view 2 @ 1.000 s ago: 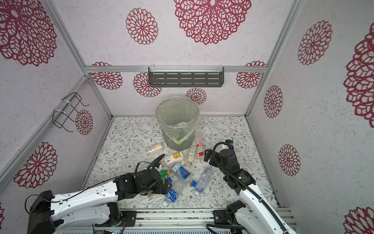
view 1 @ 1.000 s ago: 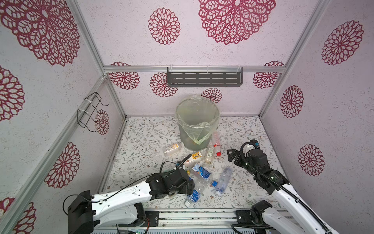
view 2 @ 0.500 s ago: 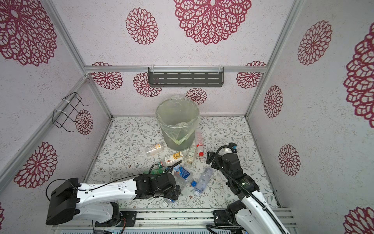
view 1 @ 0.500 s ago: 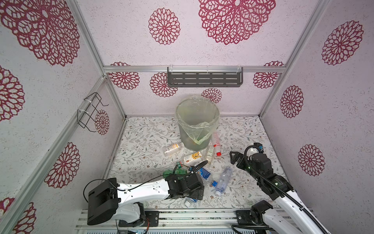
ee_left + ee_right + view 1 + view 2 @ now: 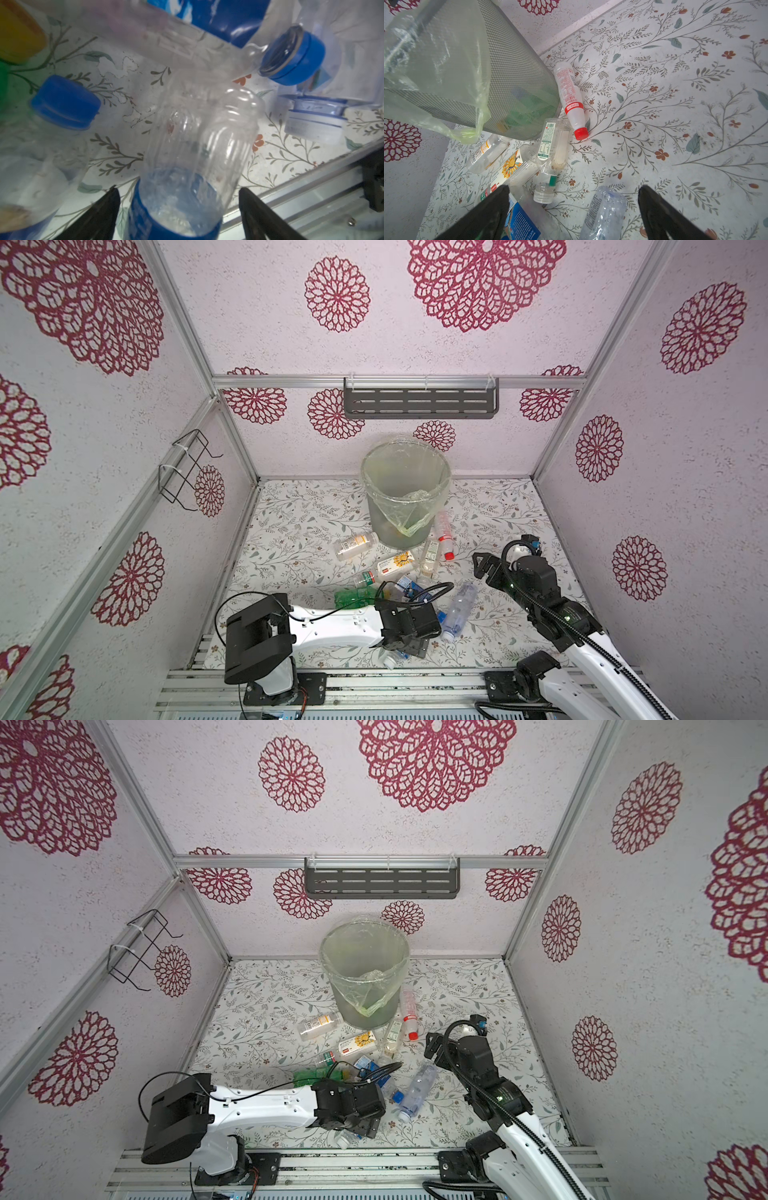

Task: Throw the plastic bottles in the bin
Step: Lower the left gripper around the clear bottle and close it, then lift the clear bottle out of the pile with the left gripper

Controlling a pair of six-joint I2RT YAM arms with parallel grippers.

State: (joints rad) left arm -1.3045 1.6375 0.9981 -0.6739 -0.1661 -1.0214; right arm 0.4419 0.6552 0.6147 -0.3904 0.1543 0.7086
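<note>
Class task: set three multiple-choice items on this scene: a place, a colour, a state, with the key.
1. Relative to the bin, the red-capped bottle lies: A inside; B on the floor beside it; C on its rim.
2. The bin's bag is: A black; B blue; C yellowish clear.
3. The right gripper is: A open, empty; B shut on a bottle; C shut on the bag.
1B, it lies by the bin's base; 2C, the liner looks pale yellow; 3A, its fingers stand apart, gripping nothing.

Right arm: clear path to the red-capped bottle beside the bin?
Probably yes. The right gripper is open, and only bare floor lies between it and the red-capped bottle beside the bin.
</note>
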